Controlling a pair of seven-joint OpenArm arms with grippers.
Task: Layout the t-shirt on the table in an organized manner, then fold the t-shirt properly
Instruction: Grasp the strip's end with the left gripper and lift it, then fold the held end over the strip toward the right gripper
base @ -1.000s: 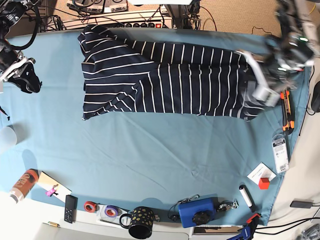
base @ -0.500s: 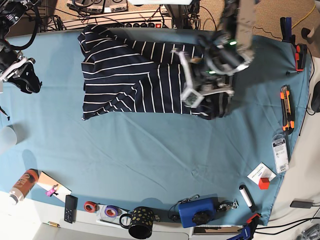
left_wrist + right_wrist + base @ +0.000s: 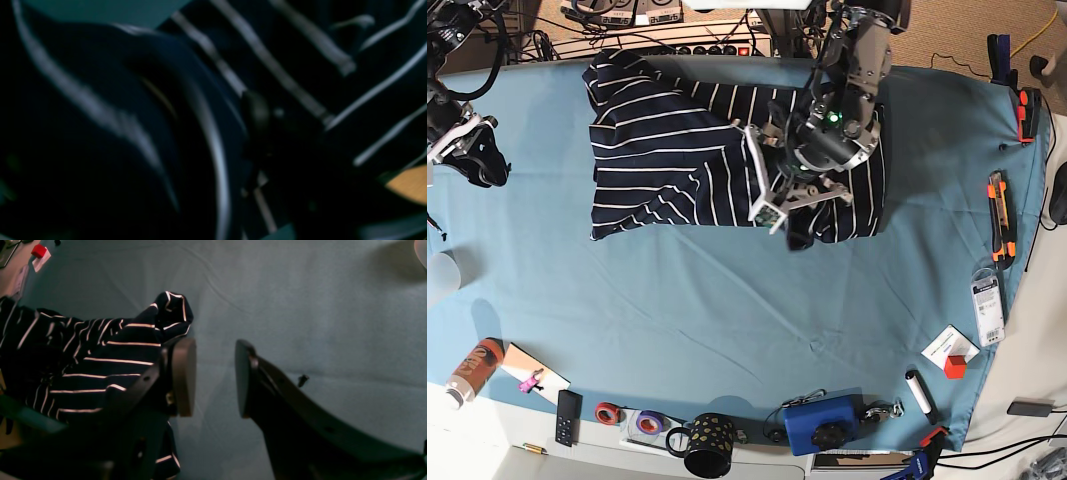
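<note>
T-shirt [image 3: 677, 150] under left gripper [image 3: 792, 215]

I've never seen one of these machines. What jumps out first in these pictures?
The striped t-shirt draws the eye, lying partly doubled over at the far side of the teal table. The left gripper hovers above it, while the right gripper waits open over bare cloth at the table's edge.

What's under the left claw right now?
The t-shirt, its folded-over end just being let go above the table. The left claw hangs over that fold; the arm hides the cloth directly beneath, and the wrist view is too blurred to tell more.
</note>
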